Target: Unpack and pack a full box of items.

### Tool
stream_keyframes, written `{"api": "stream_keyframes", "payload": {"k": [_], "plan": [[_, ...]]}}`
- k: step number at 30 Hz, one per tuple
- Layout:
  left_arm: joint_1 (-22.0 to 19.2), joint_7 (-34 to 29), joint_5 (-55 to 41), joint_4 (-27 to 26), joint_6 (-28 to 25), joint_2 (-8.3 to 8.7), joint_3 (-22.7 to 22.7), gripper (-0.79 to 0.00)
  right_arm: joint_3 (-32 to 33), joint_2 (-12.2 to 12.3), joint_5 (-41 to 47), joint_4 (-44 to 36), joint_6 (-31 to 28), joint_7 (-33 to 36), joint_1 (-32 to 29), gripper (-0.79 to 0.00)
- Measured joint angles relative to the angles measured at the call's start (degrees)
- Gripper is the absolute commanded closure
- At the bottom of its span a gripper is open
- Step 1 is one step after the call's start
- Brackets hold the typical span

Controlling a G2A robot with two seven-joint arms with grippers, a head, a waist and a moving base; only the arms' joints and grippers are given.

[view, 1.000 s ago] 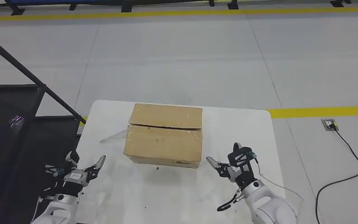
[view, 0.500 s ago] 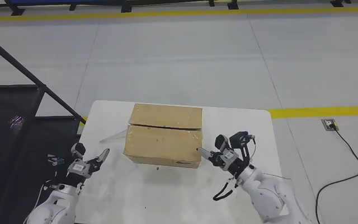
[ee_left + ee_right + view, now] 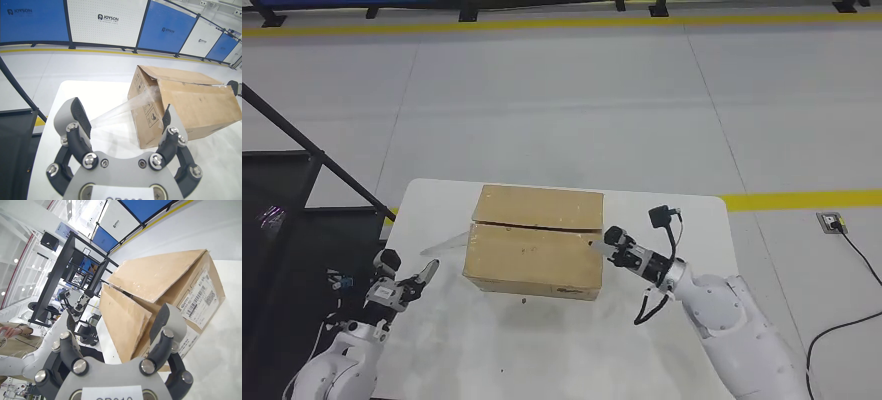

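Note:
A brown cardboard box (image 3: 537, 240) lies in the middle of the white table (image 3: 542, 340), its two top flaps down with a slit between them. A strip of clear tape (image 3: 121, 108) hangs loose from the box (image 3: 189, 106) end that faces my left gripper (image 3: 121, 117). That gripper (image 3: 407, 280) is open, a short way off this end, with nothing in it. My right gripper (image 3: 607, 243) is at the opposite end, the one with the white label (image 3: 200, 298). It (image 3: 117, 323) is open, and the near flap's corner (image 3: 140, 321) lies between its fingers.
A black slanted frame bar (image 3: 312, 150) and a dark panel (image 3: 282, 250) stand beyond the table's left edge. Bare tabletop lies in front of the box and at its right. A yellow line (image 3: 802, 200) runs on the floor to the right.
My right arm has swung from the table's front right up to the box's labelled end. My left gripper has shifted a little toward the box.

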Motion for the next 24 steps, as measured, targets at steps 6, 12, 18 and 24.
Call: {"api": "stream_keyframes", "payload": {"k": [6,12,18,24], "plan": [[-0.3,-0.7,-1.7,0.1,-0.8,0.03,0.2,-0.785,-0.8,-0.1,6.8,3.2,-6.5,4.8,2.2,-0.785],[-0.5,-1.6,-3.8,0.2,-0.6,-0.02,0.4,-0.785,0.1,0.7,17.8,3.3,-14.7,15.0,2.2,-0.785],[-1.3,-2.3,-5.7,0.1,1.0,-0.16,0.9,-0.785,1.6,2.4,26.5,-0.6,-18.2,25.4,0.2,-0.785],[-2.4,-5.1,-5.2,0.1,-0.8,0.08,1.4,-0.785,-0.2,4.6,23.1,-7.8,-15.5,27.8,-2.1,-0.785]]}}
